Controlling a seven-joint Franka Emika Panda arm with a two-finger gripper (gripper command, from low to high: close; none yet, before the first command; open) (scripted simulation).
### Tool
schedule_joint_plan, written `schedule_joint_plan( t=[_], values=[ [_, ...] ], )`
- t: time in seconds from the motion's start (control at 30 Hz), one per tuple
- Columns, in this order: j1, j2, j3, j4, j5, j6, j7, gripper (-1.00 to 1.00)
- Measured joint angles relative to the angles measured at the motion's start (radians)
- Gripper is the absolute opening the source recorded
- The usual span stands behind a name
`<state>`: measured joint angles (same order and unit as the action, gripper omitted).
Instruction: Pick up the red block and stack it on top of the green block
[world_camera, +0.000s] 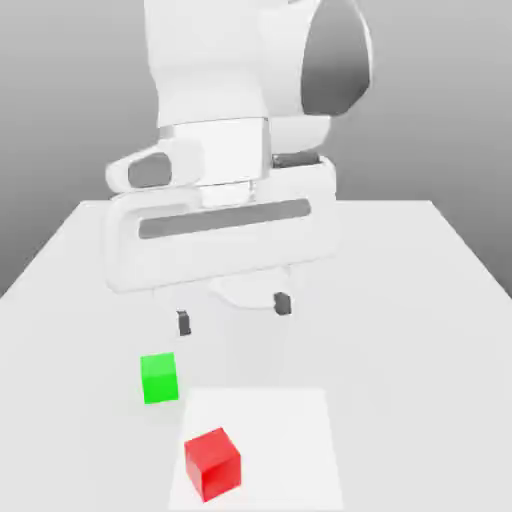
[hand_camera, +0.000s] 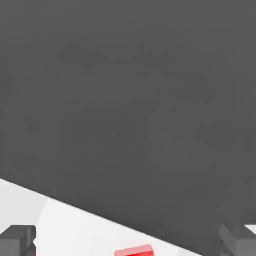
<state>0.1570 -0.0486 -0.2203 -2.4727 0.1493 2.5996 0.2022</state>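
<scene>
white table | tool spread apart, empty | red block near green block, apart | hand view: red block edge

You are looking at a smooth white arm with rounded, glossy casings and a dark grey oval cap on the joint at the exterior view's right. Below it, the end effector has a broad white body with a long grey slot across its face, a grey inset at one shoulder, and two small dark grey fingertips.
</scene>
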Motion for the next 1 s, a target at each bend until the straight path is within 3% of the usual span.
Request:
schedule_joint_plan(
  t=[0.2, 0.37, 0.4, 0.63, 0.8, 1.0],
  values=[
    [-0.02, 0.205, -0.008, -0.05, -0.038, 0.095, -0.111, 0.0],
    [-0.068, 0.384, 0.052, -0.031, 0.03, 0.233, -0.182, 0.0],
    [-0.079, 0.408, 0.065, -0.028, 0.04, 0.252, -0.189, -1.0],
    [-0.08, 0.407, 0.066, -0.028, 0.038, 0.251, -0.188, -1.0],
    [-0.048, 0.249, 0.012, -0.057, -0.05, 0.124, -0.128, -1.0],
    [-0.15, 0.047, -0.072, -0.205, -0.192, 0.071, -0.193, -1.0]
  ],
)
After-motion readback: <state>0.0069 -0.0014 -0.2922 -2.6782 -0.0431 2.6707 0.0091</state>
